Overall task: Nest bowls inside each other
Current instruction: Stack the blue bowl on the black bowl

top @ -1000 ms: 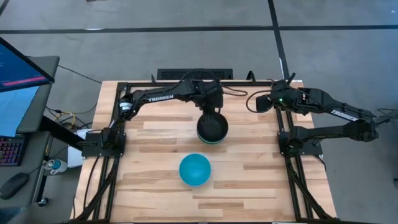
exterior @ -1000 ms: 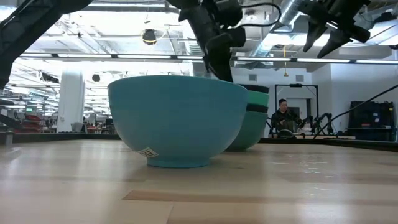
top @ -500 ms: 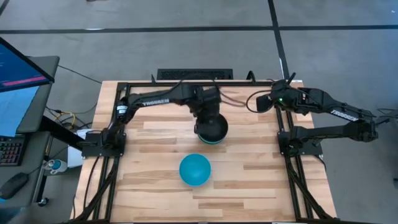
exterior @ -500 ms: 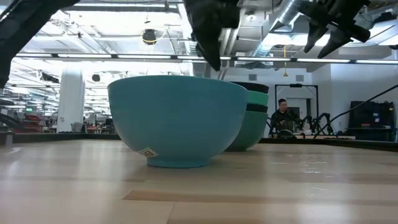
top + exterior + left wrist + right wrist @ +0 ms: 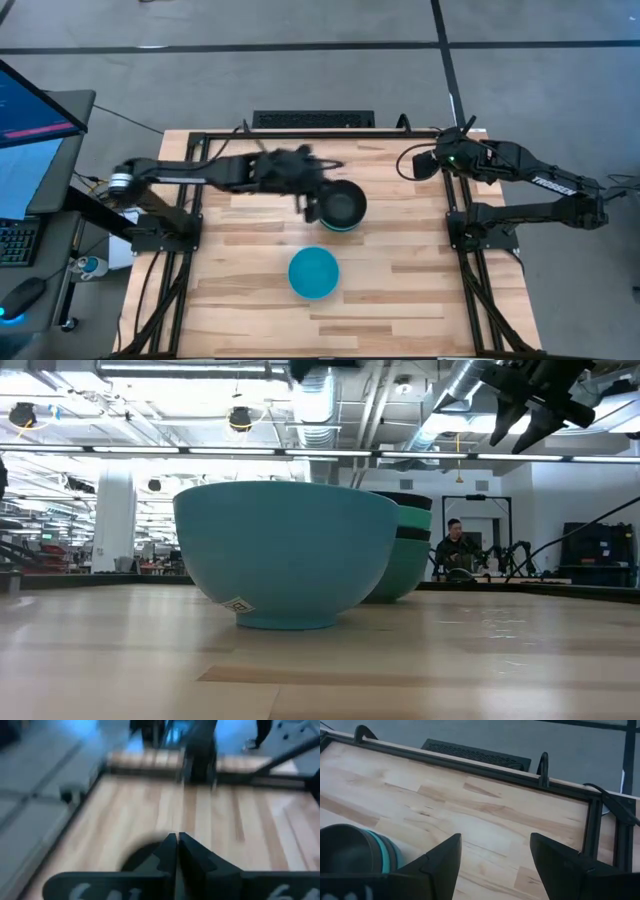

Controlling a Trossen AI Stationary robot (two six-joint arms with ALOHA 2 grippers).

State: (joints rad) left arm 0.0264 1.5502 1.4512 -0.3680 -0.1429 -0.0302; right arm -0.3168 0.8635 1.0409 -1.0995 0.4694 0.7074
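A stack of nested bowls [image 5: 341, 208] stands right way up on its base at the table's middle, a black bowl innermost and teal-green rims around it. In the low view the stack [image 5: 408, 550] is half hidden behind a lone cyan-blue bowl [image 5: 285, 550]. That cyan-blue bowl [image 5: 314, 272] sits upright nearer the near edge. My left gripper [image 5: 308, 203] hovers just left of the stack, blurred, its fingers shut [image 5: 176, 842]. My right gripper [image 5: 420, 162] waits open above the far right part of the table [image 5: 495, 845]. It sees the stack [image 5: 355, 851].
A black metal frame [image 5: 300, 133] runs along the table's far edge and both sides. Bare wood [image 5: 400, 290] lies right of the cyan-blue bowl and along the near edge. A person [image 5: 458, 548] sits in the room far behind the table.
My left arm has lifted, and its gripper has risen out of the low view. The stack and the cyan-blue bowl have stayed where they were.
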